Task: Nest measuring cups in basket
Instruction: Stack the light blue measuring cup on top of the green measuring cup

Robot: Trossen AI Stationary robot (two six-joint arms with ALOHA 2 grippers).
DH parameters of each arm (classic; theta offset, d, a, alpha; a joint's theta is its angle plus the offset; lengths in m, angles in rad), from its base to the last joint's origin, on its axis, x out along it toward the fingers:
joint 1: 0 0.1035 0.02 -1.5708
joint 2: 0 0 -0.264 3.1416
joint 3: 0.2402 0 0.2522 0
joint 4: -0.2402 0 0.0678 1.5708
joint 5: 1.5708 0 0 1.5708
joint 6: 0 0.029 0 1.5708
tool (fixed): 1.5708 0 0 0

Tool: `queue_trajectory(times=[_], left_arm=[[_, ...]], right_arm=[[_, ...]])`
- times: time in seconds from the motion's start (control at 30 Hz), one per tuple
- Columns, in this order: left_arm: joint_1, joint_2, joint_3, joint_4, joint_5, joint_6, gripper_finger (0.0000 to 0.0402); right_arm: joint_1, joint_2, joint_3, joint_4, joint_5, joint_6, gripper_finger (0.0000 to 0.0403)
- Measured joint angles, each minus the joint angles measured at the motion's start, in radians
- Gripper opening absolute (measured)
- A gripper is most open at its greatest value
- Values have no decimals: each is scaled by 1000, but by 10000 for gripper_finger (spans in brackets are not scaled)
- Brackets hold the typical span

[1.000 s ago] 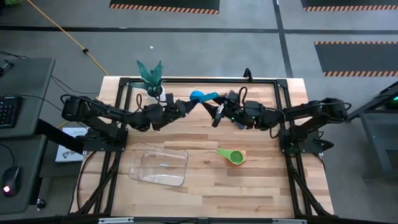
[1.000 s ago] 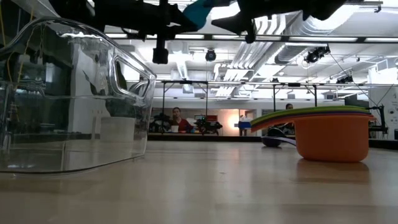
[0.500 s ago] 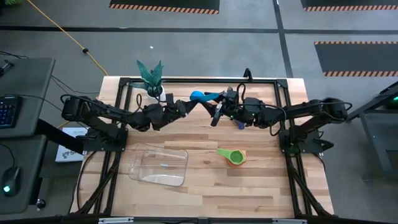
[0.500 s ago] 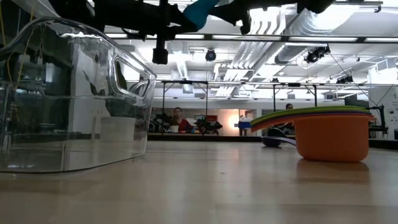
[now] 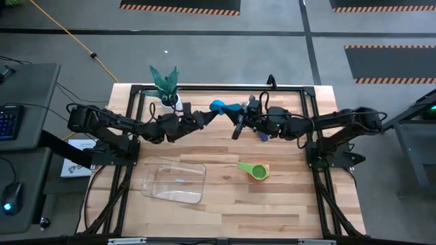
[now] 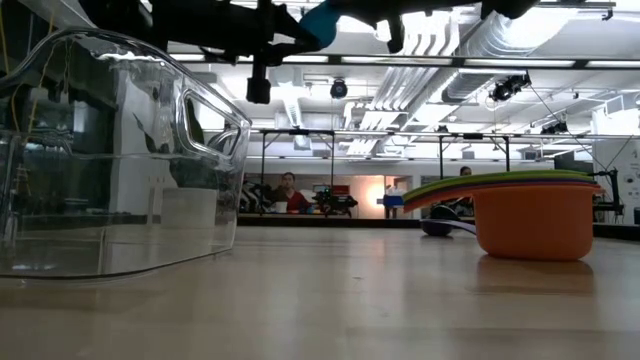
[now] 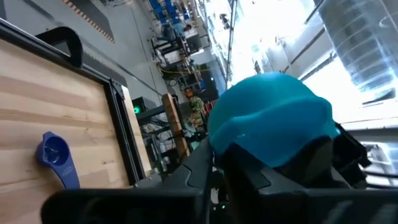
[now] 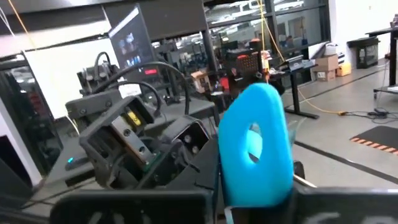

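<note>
Two tools are met high over the far middle of the table (image 5: 225, 204), both on one light blue measuring cup (image 5: 217, 105). The cup is held in the air, bowl toward the left arm, handle toward the right arm. The left tool (image 5: 203, 116) is seen clamped at the bowel end; in the left wrist view the cup's rounded underside (image 7: 268, 121) fills the space just past its fingers, though exact contact there is probably hidden by the cup itself. The right tool (image 5: 240, 109) is clenched on the flat handle; in the right wrist view the handle end with its hanging hole (image 8: 256, 146) stands upright between the fingers.

A nested stack of measuring cups (image 5: 255, 171) is set on the table toward the right, green on top, orange at the bottom; in the low view the orange bowl (image 6: 535, 225) is seen resting flat on the wood. A dark blue measuring cup (image 7: 58, 158) lies on the table alone, below the right arm, handle pointing away from the frame rail.

The clear basket (image 5: 174, 180) sits on the near left of the table, well apart from the stack, with no cup in it. A potted green plant (image 5: 165, 85) stands at the far left corner.
</note>
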Motion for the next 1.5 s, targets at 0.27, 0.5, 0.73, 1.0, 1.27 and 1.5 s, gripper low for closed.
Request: queue_trajectory(times=[0.27,0.5,0.73,1.0,1.27,1.5], left_arm=[[51,0,0,-13,189,71,80],[143,0,0,-20,382,139,153],[224,-80,0,-22,612,245,176],[228,-286,64,-288,570,612,176],[199,-403,184,-666,433,971,176],[182,-411,184,-676,363,952,176]], right_arm=[[-31,-159,-1,-325,14,-8,5],[-46,-377,-1,-721,10,-3,2],[-46,-497,-1,-1010,-225,185,1],[-46,-392,42,-1103,-679,312,1],[-46,-114,299,-1583,-920,97,0],[-46,99,395,-1753,-1151,-158,0]])
